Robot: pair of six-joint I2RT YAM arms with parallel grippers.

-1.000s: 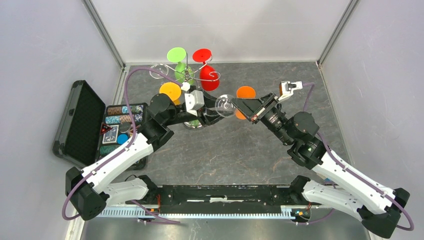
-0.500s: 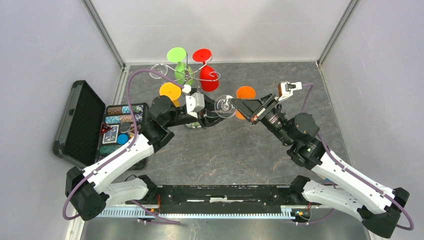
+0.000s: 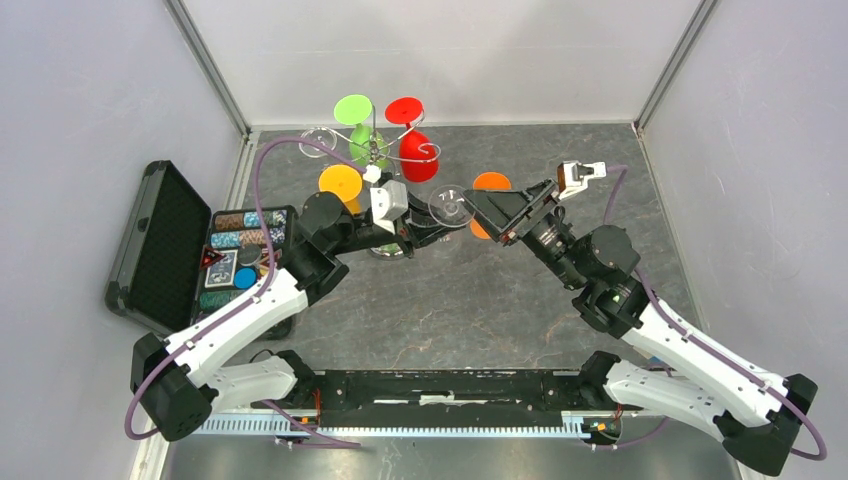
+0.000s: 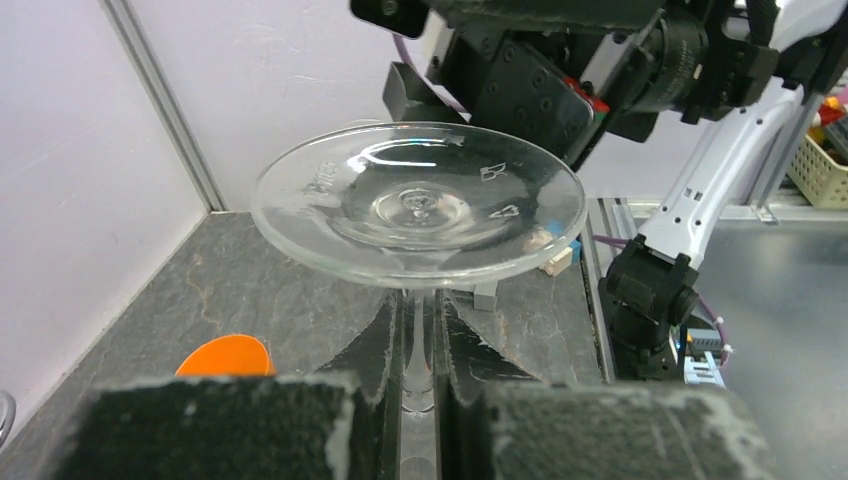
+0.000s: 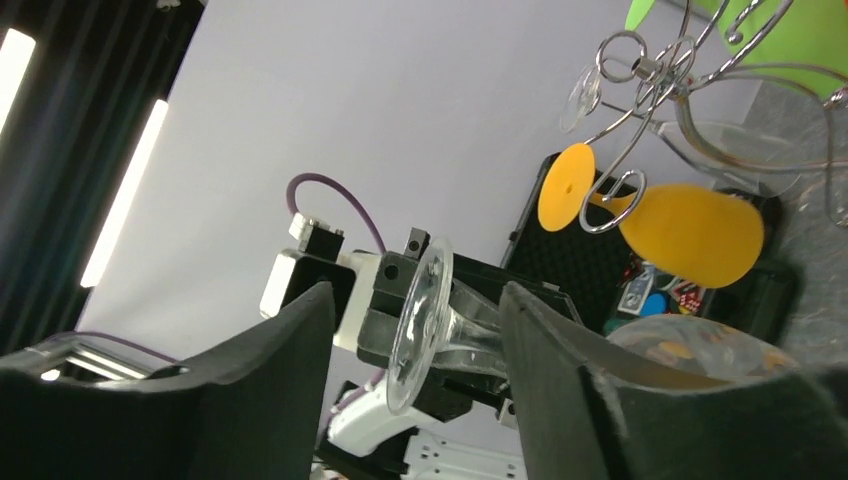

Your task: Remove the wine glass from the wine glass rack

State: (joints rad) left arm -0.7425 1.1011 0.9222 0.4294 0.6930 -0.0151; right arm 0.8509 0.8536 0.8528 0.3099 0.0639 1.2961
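Observation:
The clear wine glass [image 3: 449, 207] is held off the rack, upside down between the two arms. My left gripper [image 3: 428, 226] is shut on its stem [image 4: 420, 335], and the round foot [image 4: 418, 200] faces up. My right gripper [image 3: 470, 206] is open. Its fingers [image 5: 270, 380] stand on either side of the foot [image 5: 415, 320] without touching it. The wine glass rack [image 3: 385, 150], chrome wire with curled arms [image 5: 640, 100], stands behind the left gripper, its base partly hidden by that arm.
Green [image 3: 353, 108], red [image 3: 405, 110], yellow-orange [image 3: 340, 182] and clear [image 3: 318, 140] glasses hang on the rack. An orange foot [image 3: 491, 183] shows behind the right gripper. An open black case [image 3: 170, 245] of chips and cards lies at the left.
My right gripper has opened and let go of the glass. My left gripper has closed on the stem, and the glass has shifted slightly toward the back.

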